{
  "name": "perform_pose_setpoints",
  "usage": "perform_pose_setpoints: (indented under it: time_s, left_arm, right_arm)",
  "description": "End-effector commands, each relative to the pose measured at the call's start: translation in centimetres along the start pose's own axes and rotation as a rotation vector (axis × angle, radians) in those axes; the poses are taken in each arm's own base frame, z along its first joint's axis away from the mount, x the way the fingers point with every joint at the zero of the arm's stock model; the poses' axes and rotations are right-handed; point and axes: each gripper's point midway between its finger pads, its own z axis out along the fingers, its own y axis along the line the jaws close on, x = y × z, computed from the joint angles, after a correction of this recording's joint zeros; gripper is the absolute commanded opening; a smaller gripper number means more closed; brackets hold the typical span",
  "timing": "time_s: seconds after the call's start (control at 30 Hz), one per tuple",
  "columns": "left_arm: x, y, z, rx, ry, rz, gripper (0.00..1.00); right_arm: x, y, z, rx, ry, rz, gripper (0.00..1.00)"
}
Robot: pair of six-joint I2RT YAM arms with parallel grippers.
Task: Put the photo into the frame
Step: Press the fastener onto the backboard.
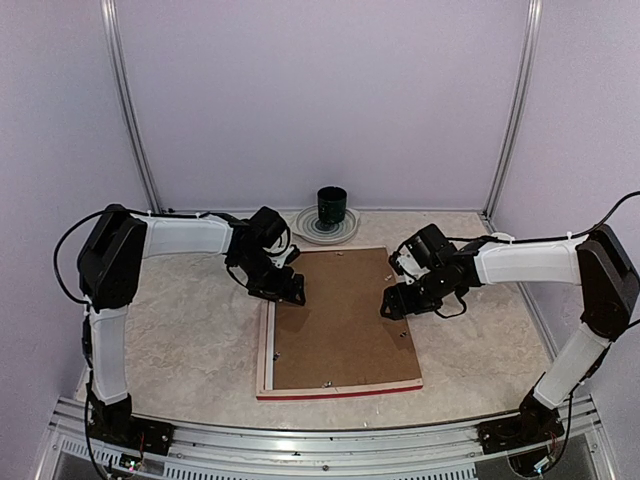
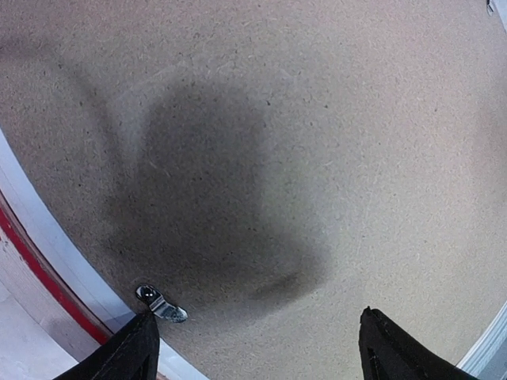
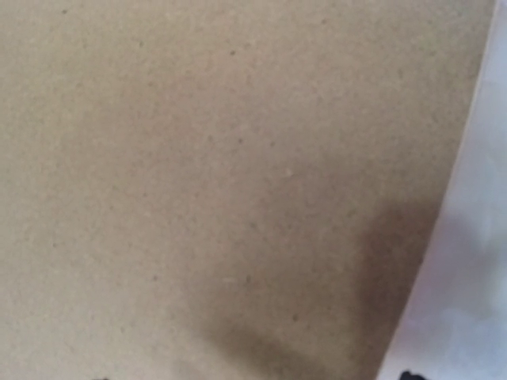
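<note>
the frame (image 1: pixel 340 392) lies face down in the middle of the table (image 1: pixel 180 340), its red edge showing along the near side and a strip of pale wood down its left side. a plain brown backing board (image 1: pixel 340 320) sits in its back and covers nearly all of it.

the left end effector (image 1: pixel 285 290) hangs over the far left corner of the board, pointing down. from the left wrist its two dark fingertips (image 2: pixel 127 356) stand well apart with nothing between them but the board below. a small metal clip (image 2: pixel 162 305) lies at the board's edge just beside the left-hand tip, and past it run a white band and then the red rim.

the right end effector (image 1: pixel 393 300) hangs over the right side of the board, close to the frame's right edge. its jaws are apart too and hold nothing. its wrist view is blurred: brown board, with a pale strip on the right.

at the back of the table a dark cup (image 1: pixel 332 205) stands on a plate (image 1: pixel 310 232), just beyond the frame's far edge.
</note>
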Motion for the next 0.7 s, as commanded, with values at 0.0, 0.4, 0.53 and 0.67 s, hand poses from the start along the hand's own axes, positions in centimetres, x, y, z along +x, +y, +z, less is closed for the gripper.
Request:
perform_pose_setpoints:
  time_s: [0.0,0.4,0.53,0.67]
  left_arm:
    - [0.3,-1.7,-1.2,0.093,0.000,-0.020,0.86]
    - [-3.0,-2.5,-5.9,0.157,-0.196,-0.060,0.86]
    - [-3.3,-2.4,-7.7,0.144,-0.256,-0.078,0.87]
    - [-2.8,-1.0,-8.7,0.115,-0.321,-0.134,0.90]
  right_arm:
    - [-0.7,-0.1,-0.1,-0.010,-0.020,0.004,0.78]
    - [-1.4,-2.1,0.0,-0.025,-0.033,0.075,0.78]
    - [-1.7,-2.2,0.5,-0.030,-0.028,0.083,0.77]
    - [-1.8,-2.0,1.2,-0.047,-0.017,0.088,0.77]
